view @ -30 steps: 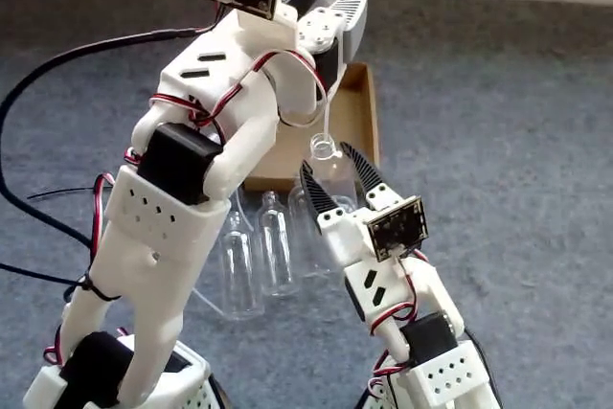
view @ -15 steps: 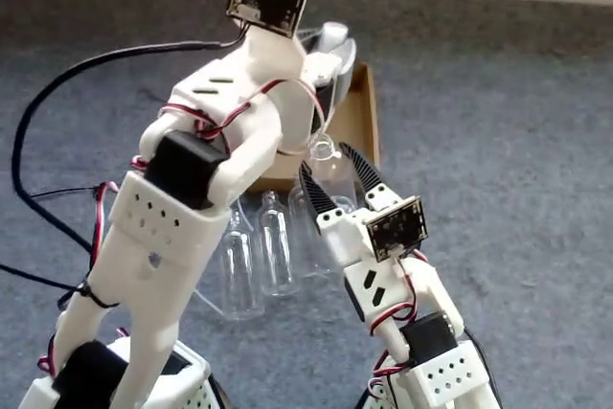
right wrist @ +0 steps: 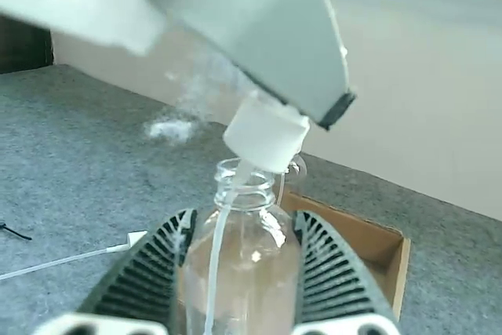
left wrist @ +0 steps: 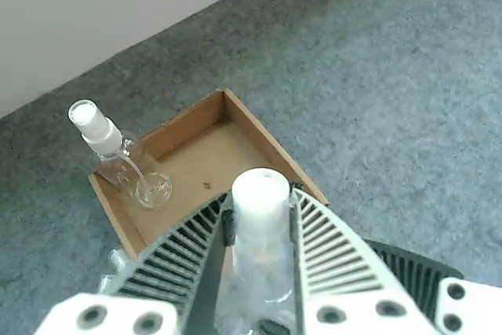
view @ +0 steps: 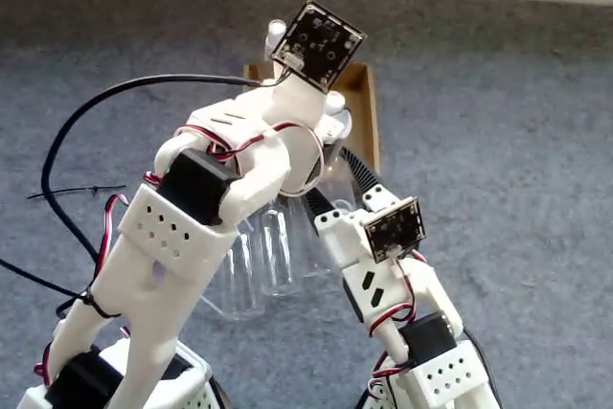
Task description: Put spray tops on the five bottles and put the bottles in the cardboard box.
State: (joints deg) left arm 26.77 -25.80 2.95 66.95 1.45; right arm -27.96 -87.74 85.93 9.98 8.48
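**Spray top meets bottle mouth beside the box**

The left claw (left wrist: pixel 260 221) pinches a white cylindrical spray top (left wrist: pixel 259 190) between its ribbed fingers and holds it tilted just above the open neck of a clear round-shouldered bottle (right wrist: pixel 235 272). The top's thin white dip tube (right wrist: pixel 218 233) runs down inside that bottle. The right claw (right wrist: pixel 240 229) clamps the bottle upright by its shoulders, just in front of the shallow brown cardboard box (left wrist: pixel 263 137).

The box lies on the grey carpet (view: pixel 498 141) toward its far edge. In a far corner of the box stands a second clear bottle with a white spray top fitted (left wrist: pixel 118 154).

More clear bottles (view: pixel 276 251) cluster on the carpet beside the box's near edge, partly hidden behind the left arm (view: pixel 239 170). From above, that arm also covers the held bottle's mouth.

The black camera boards (view: pixel 324 45) on the wrists carry tiny markings, too small to read. A black cable (view: pixel 72 136) loops over the carpet's left side, with a thin black tie (view: pixel 77 191) near it.
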